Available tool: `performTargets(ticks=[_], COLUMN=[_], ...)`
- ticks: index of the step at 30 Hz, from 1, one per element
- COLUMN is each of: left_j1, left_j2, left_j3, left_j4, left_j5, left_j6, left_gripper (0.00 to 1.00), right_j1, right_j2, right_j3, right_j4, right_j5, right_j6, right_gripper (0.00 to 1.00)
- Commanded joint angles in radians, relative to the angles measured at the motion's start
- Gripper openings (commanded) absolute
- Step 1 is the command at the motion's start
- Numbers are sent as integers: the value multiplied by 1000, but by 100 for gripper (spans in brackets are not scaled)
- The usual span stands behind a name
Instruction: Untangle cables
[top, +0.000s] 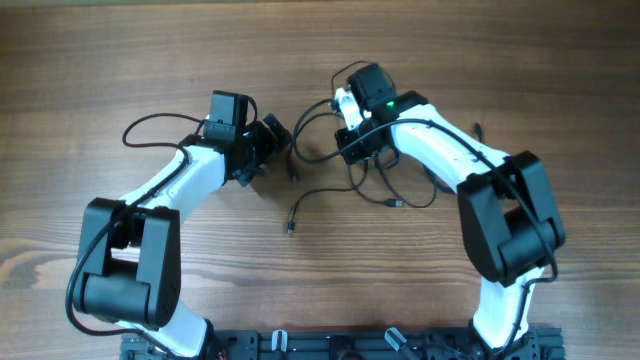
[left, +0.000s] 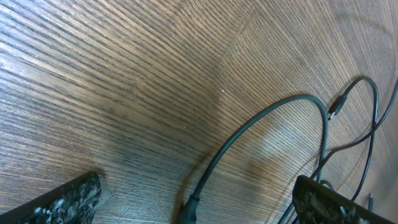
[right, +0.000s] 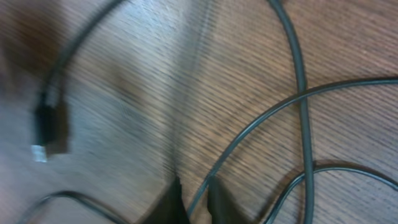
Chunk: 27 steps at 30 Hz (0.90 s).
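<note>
Cables (right: 302, 93), thin and black, lay in loose crossing loops on the wooden table (top: 120, 60). They were gathered near its middle between the two arms, mostly under the right one.

On the left, the left gripper (top: 268, 150) hung low over the wood with its jaws spread wide, holding nothing. In its wrist view one finger (left: 68, 200) sat at the lower left corner and the other at the lower right. A strand curved across the table between them and, as far as could be seen, touched neither.

Just right of that gripper a single strand ran toward the near edge and ended in a small plug (top: 290, 229), apart from the main tangle.

Further right, the right gripper (right: 196, 198) pointed down into the loops. Its fingertips (right: 219, 202) stood close together with one strand running through the narrow gap. The blurred wrist view did not show whether they pinched it. A pale-tipped plug (right: 43, 127) lay off to one side of those fingertips.
</note>
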<state>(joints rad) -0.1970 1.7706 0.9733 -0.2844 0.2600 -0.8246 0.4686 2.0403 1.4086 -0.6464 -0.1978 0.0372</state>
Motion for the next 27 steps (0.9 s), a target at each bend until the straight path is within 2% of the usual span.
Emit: performTargets(ticks=[1,2,3,11,16,17,18,20,22,23,27], left_j1=[3,3,3,3,3,3,3,3,3,3,3], left_j2=[-14,-14,-14,-14,-14,-14,-14,-14,-14,-14,-14], left_j3=[-8,-8,-8,-8,-8,-8,-8,-8,-8,-8,-8], left_j4=[0,-4,-10,-24,-24,-24,-24,-24,-28,-28,-29], left_j5=[-12,-23,-33,-52,-52,-52,-52,-52,-52,-52,-52], left_j6=[9,9,9,9,9,9,9,9,9,9,9], left_gripper=[100,100,100,100,100,100,100,100,100,100,100], right_j1=[9,9,10,38,93,99,105,110,106,103,80], right_j2=[38,42,48,100,129,129,131,131,132,132,126], right_j3=[-2,-2,-2,-6,-7,-7,-8,-8,-8,-8,33], right_j4=[-11,-22,-32,-70,-71,-71,-70,-73,-76,-73,-93], right_j5=[112,112,112,62,68,71,71,70,71,70,69], right_j6=[-8,-8,-8,21,-42,-57,-67,-55,-34,-33,7], right_gripper=[31,43,47,49,55,53,46,20,8,4,4])
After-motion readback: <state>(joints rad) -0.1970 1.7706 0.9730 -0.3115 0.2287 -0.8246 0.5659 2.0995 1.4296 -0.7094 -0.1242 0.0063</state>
